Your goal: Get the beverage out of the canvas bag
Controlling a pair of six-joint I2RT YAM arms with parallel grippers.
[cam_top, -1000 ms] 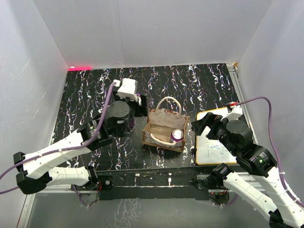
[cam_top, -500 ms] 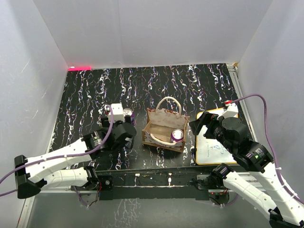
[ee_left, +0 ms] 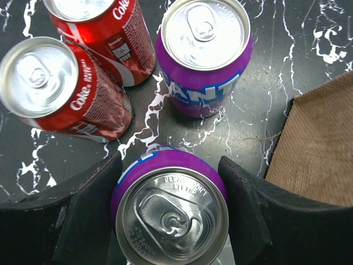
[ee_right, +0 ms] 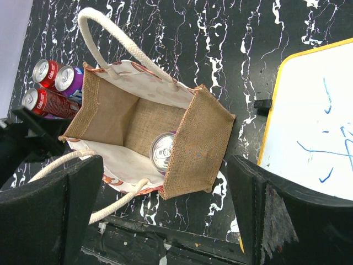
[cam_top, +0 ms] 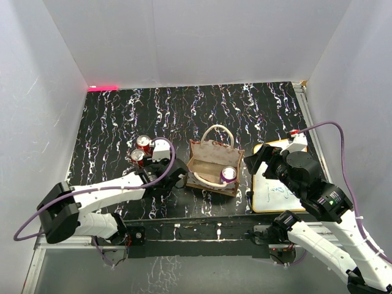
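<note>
We see left claw (ee_left: 171, 165) clamped on a purple can (ee_left: 172, 221) beside 2 cokes (ee_left: 60, 88), right claw (ee_right: 165, 165) wide open w/ nothing in it above the canvas bag (ee_right: 201, 143), a leftover can (ee_right: 164, 152) inside.

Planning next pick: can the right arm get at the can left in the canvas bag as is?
Probably yes. The purple can stands upright in the canvas bag's open top, nothing over it, and the open right gripper hangs above. The near handle droops close by and might snag.
</note>
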